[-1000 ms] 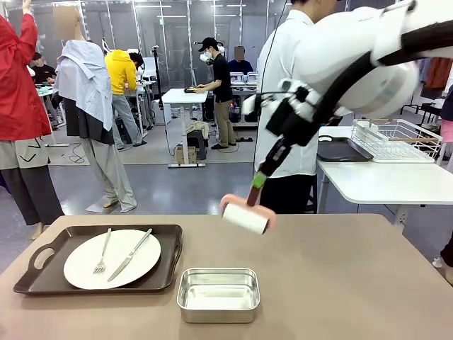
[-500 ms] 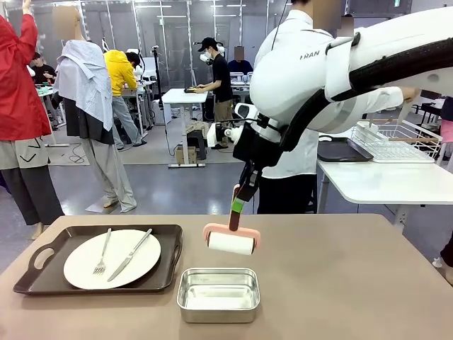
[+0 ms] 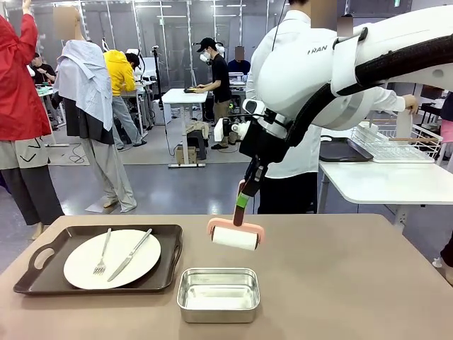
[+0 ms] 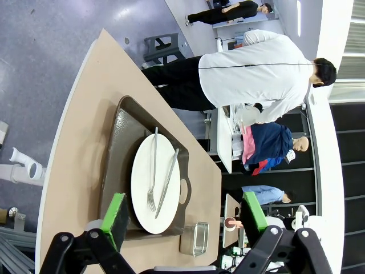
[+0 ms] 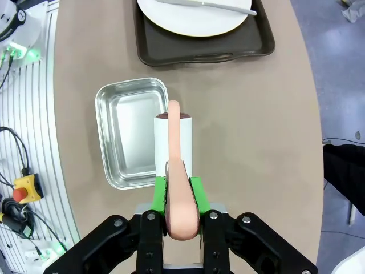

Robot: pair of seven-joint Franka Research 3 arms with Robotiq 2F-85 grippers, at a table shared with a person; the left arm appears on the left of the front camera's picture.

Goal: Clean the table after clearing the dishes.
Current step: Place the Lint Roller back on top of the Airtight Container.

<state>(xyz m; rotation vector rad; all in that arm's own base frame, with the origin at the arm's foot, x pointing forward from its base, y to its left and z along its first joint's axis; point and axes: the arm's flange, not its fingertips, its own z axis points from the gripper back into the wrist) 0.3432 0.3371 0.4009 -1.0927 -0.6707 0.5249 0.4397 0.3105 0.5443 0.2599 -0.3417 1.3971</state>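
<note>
Right gripper clamped on handle of pink roller, frame centre, just above steel pan. Left gripper jaws wide apart. Table lower frame; plate, fork, knife on tray, lower left.

Far behind the jaws a glossy grey floor runs back to glass partitions in dark frames — strip lights glint above. A white workbench stands well beyond them; off to their right, a white side table bears a wire rack.
</note>
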